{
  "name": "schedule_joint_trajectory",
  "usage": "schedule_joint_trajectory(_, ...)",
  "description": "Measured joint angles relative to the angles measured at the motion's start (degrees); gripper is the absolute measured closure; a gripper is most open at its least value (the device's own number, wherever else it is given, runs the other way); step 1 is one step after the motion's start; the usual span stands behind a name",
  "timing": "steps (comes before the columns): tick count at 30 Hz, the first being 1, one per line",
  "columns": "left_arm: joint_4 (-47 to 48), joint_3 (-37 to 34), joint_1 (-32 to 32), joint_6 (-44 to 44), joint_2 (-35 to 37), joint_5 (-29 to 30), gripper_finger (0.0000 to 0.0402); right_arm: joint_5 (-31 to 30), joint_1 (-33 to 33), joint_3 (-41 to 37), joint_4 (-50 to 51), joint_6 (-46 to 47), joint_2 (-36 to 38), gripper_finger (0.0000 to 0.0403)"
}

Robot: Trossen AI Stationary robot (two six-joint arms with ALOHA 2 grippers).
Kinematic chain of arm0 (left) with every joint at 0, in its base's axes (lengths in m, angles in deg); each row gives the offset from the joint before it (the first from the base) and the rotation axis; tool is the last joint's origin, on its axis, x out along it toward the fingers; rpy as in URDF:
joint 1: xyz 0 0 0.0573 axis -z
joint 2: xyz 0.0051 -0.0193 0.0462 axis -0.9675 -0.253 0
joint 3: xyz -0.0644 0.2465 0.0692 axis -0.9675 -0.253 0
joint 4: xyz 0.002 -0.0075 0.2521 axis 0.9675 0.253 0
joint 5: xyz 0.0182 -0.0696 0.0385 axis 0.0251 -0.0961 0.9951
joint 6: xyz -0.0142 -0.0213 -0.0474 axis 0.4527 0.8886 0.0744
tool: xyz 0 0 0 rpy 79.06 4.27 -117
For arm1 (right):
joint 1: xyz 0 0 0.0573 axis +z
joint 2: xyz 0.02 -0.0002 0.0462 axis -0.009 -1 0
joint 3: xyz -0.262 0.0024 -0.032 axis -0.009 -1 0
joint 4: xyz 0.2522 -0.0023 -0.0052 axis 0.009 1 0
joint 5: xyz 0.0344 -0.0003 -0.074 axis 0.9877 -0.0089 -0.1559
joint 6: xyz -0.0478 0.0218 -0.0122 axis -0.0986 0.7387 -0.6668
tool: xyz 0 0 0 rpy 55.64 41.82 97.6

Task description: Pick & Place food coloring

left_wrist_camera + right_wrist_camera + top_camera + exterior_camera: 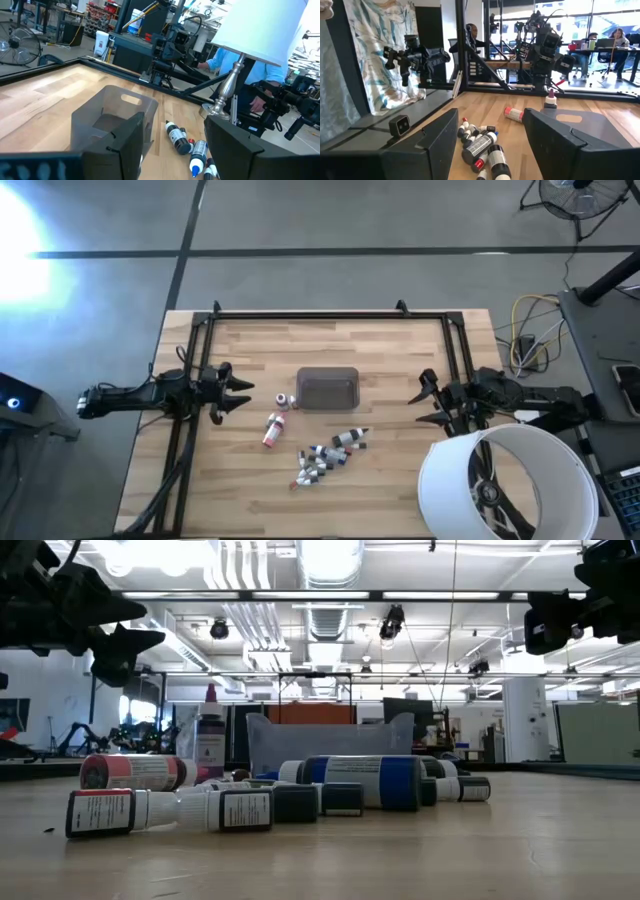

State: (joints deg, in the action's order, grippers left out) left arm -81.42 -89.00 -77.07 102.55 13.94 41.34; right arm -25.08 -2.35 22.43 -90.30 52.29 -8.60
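Note:
The food coloring bottles lie on their sides in a loose heap [325,458] near the middle of the wooden table. One red-labelled bottle [271,431] lies apart to the heap's left, and one small bottle [283,400] stands upright beside the grey tray [327,388]. The low view shows the heap [300,798] up close, and the right wrist view shows it too [481,147]. My left gripper [238,392] hovers open at the table's left, above the table and left of the upright bottle. My right gripper [424,402] hovers open at the table's right. Neither touches anything.
A lamp with a big white shade [505,480] stands at the near right corner, close under my right arm. A black frame [330,313] runs along the far edge and down both sides. People sit in the room beyond the table [235,60].

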Motion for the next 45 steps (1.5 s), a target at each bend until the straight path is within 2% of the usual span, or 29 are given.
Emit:
schedule_joint_trajectory(35,0.00,0.00,0.00,0.00,-0.02,0.00,0.0218,-0.01,-0.03,0.01,-0.01,0.03,0.00,0.0183)
schedule_joint_trajectory(37,-0.01,0.00,-0.01,0.00,-0.02,0.00,0.0218,-1.82,-0.03,0.01,-0.39,0.09,-0.01,0.0183)
schedule_joint_trajectory(39,0.00,0.00,0.00,0.00,-0.02,0.00,0.0218,-7.08,-0.03,0.01,0.09,6.04,-0.03,0.0183)
schedule_joint_trajectory(43,-0.01,0.00,-0.01,0.00,-0.01,0.00,0.0218,-18.76,-0.01,0.02,2.03,36.42,-0.76,0.0183)
schedule_joint_trajectory(45,0.00,0.00,0.00,0.00,-0.02,0.00,0.0218,-20.35,0.01,0.03,4.28,46.47,-2.53,0.0183)
